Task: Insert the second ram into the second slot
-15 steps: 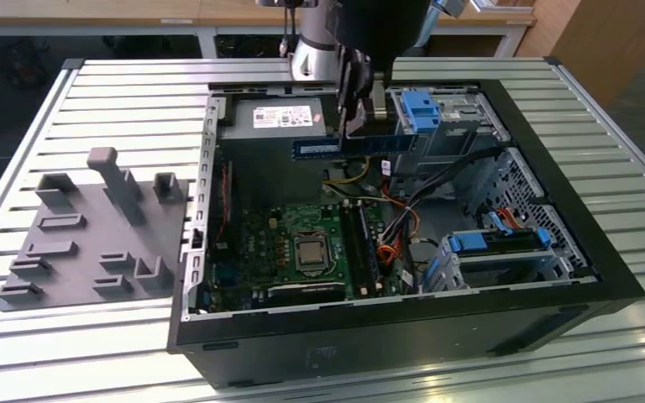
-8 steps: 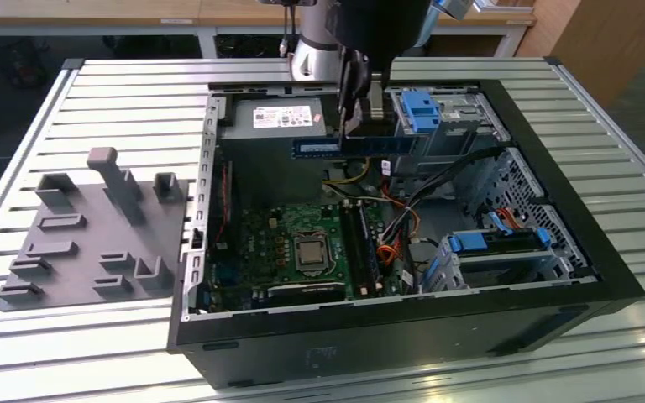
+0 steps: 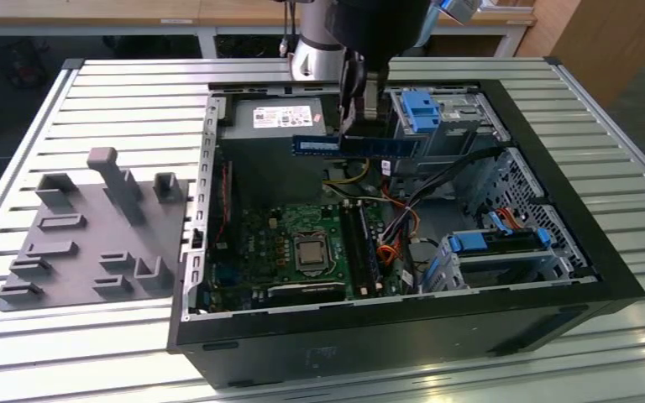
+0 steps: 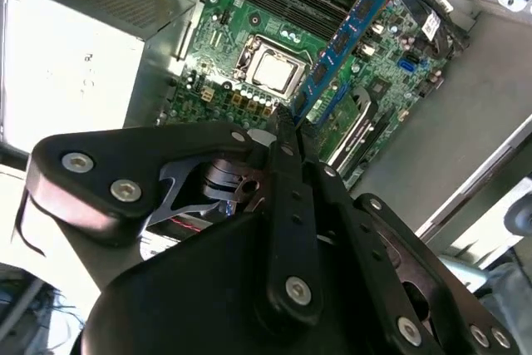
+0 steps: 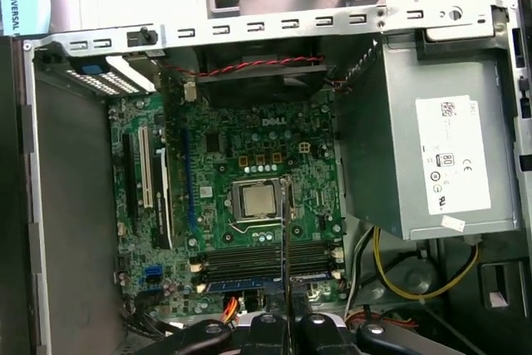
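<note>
On a slatted metal surface (image 3: 110, 92), an open computer case (image 3: 591, 277) is lying while the gripper (image 3: 356, 128) is clutching the blue 2nd ram (image 3: 388, 145), hanging level above the motherboard (image 3: 266, 243), not touching it.

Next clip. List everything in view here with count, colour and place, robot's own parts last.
table: one, silver slats, under everything.
case: one, black, open, lying on the table.
motherboard: one, green, on the case floor.
power supply: one, grey, inside the case beside the motherboard.
caddies: two, blue, along the case's side at the exterior view's right.
fixture: one, grey, on the table at the exterior view's left of the case.
ram: one, blue, held over the open case, not in a slot.
arm: one, dark and silver, above the case.
claw: one, black, shut on the ram.
</note>
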You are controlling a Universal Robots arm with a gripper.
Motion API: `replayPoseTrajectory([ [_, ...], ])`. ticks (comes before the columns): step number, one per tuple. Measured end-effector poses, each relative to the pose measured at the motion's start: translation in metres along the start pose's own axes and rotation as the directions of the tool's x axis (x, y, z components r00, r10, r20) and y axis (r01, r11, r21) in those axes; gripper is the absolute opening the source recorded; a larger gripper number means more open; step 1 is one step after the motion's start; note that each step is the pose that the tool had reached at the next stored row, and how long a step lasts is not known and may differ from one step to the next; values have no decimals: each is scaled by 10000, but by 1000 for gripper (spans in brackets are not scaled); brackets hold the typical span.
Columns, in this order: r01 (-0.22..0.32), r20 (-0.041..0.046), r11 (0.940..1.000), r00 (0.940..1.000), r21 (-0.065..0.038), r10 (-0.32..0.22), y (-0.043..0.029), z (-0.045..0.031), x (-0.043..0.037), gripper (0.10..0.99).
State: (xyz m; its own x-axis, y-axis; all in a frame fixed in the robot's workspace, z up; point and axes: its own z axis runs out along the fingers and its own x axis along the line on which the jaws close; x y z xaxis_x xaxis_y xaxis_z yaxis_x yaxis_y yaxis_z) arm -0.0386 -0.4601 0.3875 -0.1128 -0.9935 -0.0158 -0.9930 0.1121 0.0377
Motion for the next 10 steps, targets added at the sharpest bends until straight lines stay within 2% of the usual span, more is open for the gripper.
replayPoseTrajectory([
  [10, -892, 34, 9960, 9960, 12, 892, 0, 2, 0, 137],
])
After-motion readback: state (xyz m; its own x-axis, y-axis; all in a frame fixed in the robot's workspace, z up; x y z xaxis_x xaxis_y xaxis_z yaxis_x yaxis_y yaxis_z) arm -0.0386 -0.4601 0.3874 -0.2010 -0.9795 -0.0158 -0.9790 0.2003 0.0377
